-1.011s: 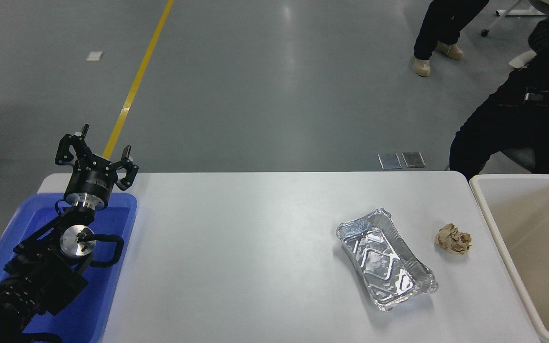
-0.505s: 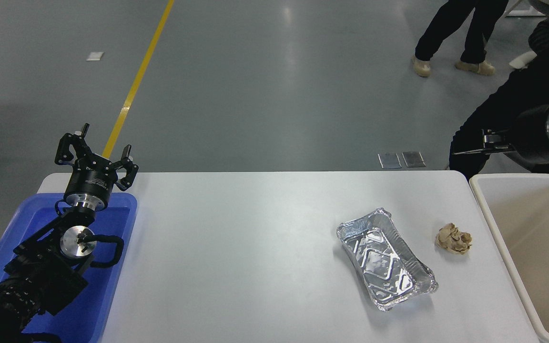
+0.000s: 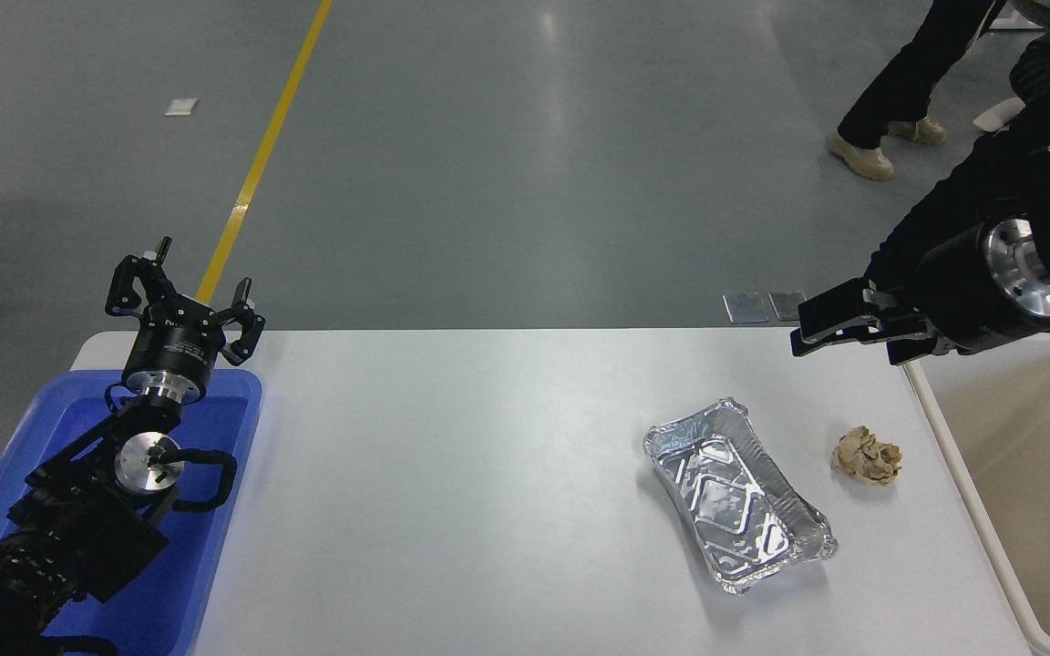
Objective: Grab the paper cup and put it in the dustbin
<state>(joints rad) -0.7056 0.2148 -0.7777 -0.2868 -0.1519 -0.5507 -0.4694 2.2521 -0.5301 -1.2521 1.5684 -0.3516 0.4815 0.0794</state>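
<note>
Black left pincer (image 3: 183,305) parked at the far-left corner of the worktop (image 3: 488,474), fingers spread wide, holding nothing, touching nothing. Its arm rises from the lower left and points away from the camera, wrist upright over the blue tray (image 3: 215,547), which lies under and behind that pincer.

Silver foil tray (image 3: 737,494) lies on the worktop below and a bit left of the right pincer (image 3: 830,330), well apart from it. Crumpled tan paper cup (image 3: 867,456) sits just right of the foil tray, almost straight below the right pincer, not touching it.

Right pincer hangs above the far right part of the worktop, pointing left, fingers close together with only a narrow gap, nothing gripped between them. Its arm comes in from the right edge, roughly level, metal wrist flange facing the camera, passing over the far-left corner area of the dustbin (image 3: 962,474).

Dustbin stands off the right end of the worktop, below and right of the right pincer. Visible part of its inside looks bare. Paper cup lies on the worktop.

Person's dark legs and shoes (image 3: 862,159) on the floor beyond the right pincer.
</note>
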